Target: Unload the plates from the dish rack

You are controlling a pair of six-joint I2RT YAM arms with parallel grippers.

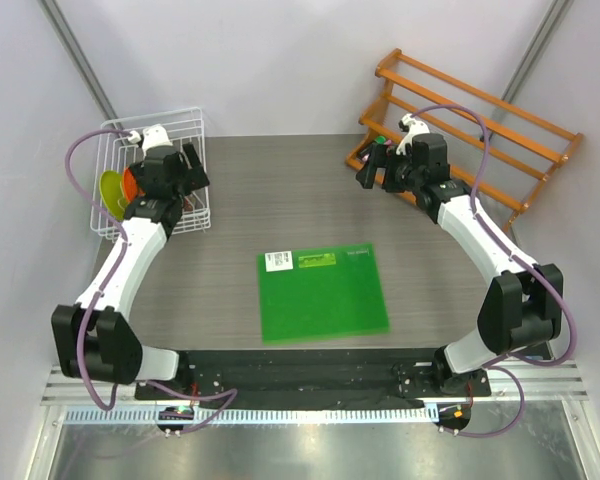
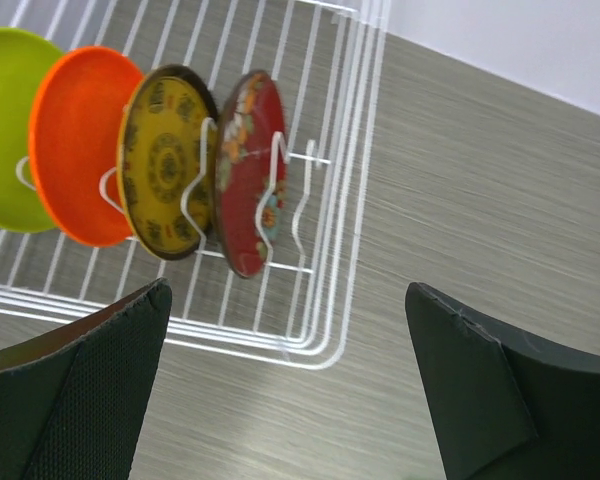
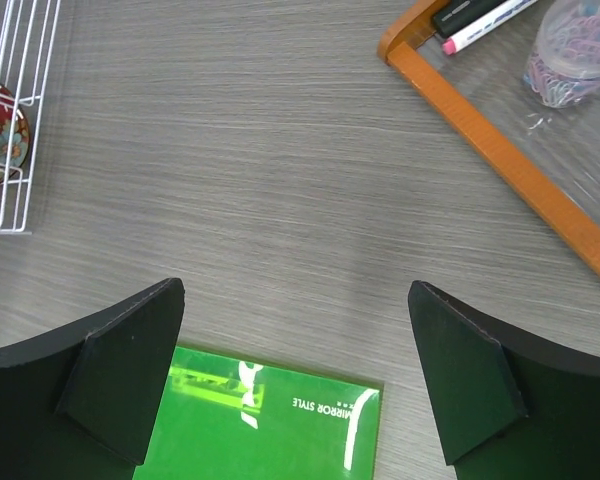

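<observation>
L gripper: jaws spread wide, nothing btw the pads, holding nothing. It hangs over the right part of the dish rack, fingers apart from the wire. In the L wrist view the two dark pads frame a corner of the rack and bare table beside it.

The rack is white wire and sits at the far-left corner of the table. All four plates are in it, standing on edge btw the upright prongs, in one row and close together. Order from left to right: lime green plate, orange plate, brown-yellow plate, dark red plate. The dark red one, w/ floral pattern, is nearest the rack's right side. From the top view only the green, orange and a bit of the dark red show; the brown-yellow one is hidden under the L wrist.

R gripper: jaws also wide, holding nothing. It hovers above bare table at the far right, just beside the orange wooden shelf, well apart from the rack.

On the shelf's low tier, per R wrist view: a marker and a clear tub of coloured bits, can't tell what.

Green mat lies flat near-centre of the table, btw both arms, white label at its far-left corner.
</observation>
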